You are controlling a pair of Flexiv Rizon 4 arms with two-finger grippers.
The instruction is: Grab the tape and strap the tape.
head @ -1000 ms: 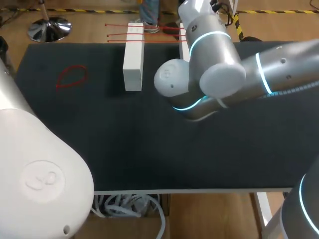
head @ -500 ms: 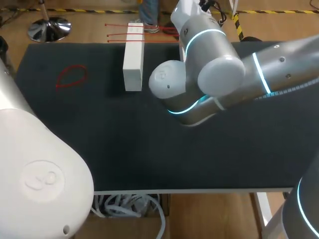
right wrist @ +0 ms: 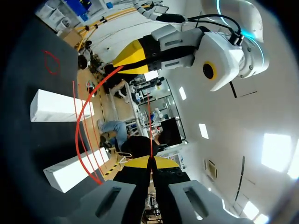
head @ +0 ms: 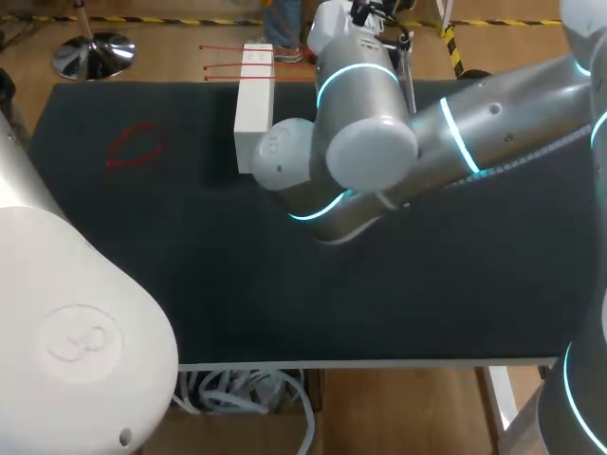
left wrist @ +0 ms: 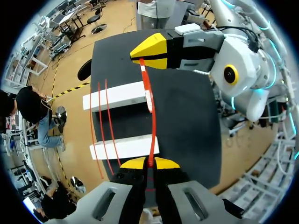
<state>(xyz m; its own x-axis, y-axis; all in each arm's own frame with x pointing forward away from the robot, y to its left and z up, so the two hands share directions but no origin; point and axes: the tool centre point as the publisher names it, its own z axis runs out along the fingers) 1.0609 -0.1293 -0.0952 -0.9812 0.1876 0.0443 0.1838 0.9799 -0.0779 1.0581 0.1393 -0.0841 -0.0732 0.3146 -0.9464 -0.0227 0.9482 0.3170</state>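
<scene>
The red tape (left wrist: 153,121) is a thin strip running from the left gripper (left wrist: 150,163), whose yellow tips are pressed together on one end, ahead to the right gripper (right wrist: 150,162), which pinches the other end. It looks light and floppy, likely to twist or slip from smooth pads, so firm holds at the ends suit it. Two white blocks (left wrist: 119,95) lie beneath it.

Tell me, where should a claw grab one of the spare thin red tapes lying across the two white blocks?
Probably mid-span, from straight above. Each spare thin red tape bridges the gap between the two white rectangular blocks, so there it seems to hang clear of the black table and the fingers could drop either side. On the blocks it lies flat.
</scene>
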